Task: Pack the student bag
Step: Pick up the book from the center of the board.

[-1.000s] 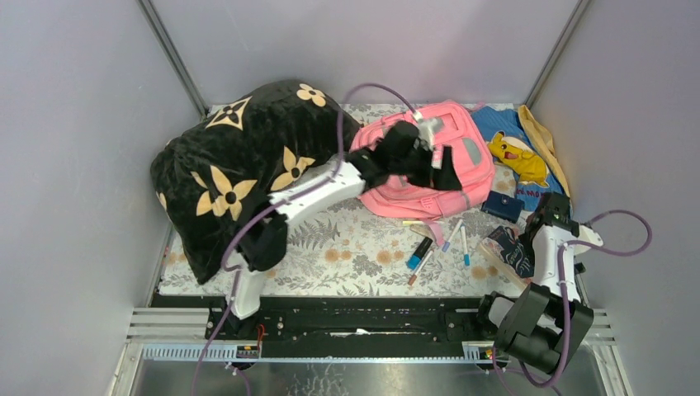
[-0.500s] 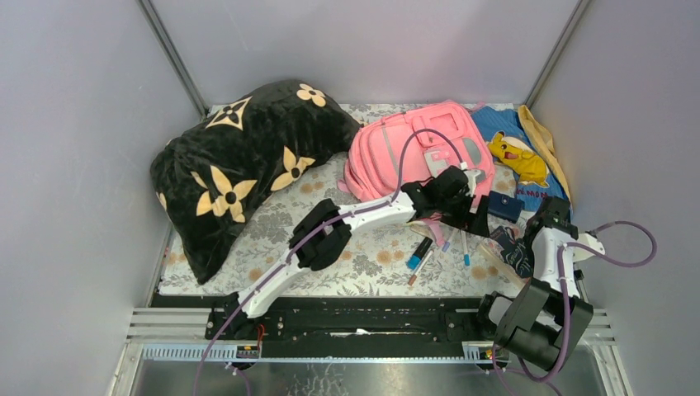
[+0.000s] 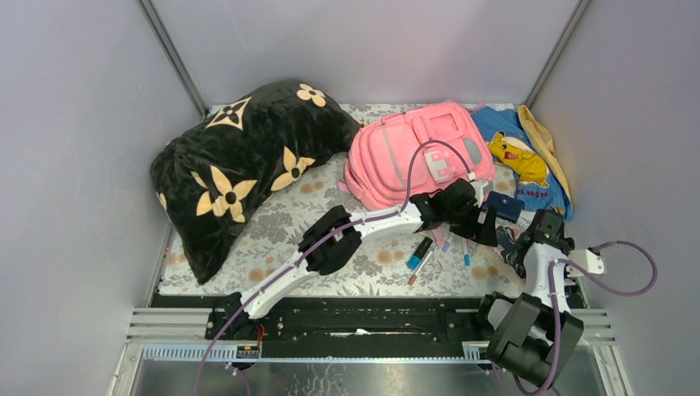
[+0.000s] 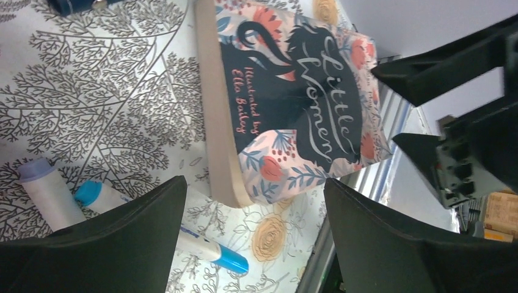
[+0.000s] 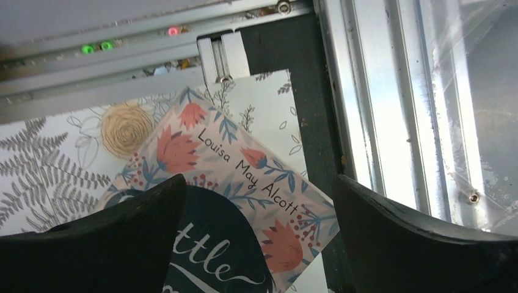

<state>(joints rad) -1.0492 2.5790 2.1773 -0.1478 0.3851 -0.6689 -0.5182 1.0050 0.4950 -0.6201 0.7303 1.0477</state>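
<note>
backpack of pink fabric (image 3: 413, 153), large, grey-trimmed pockets, white-and-pink front patch, flat at the far edge of the bench (image 3: 248, 256), between a black pillow with tan flowers (image 3: 239, 165) at the far left corner and a blue cloth with a yellow cartoon figure (image 3: 516, 157) at the far right corner. near the right edge, a thick book with a dark floral cover (image 4: 299, 104), titled little women, flat on the leaf-patterned bench cover. just left of the book, a scatter of white markers with blue and purple caps (image 3: 421, 252). left pincer (image 4: 253, 201) spread wide above one end of the book, nothing held. right pincer (image 5: 256, 195) spread wide too, over the book's corner by the near right edge, nothing held. both pincers apart from the backpack.
</note>
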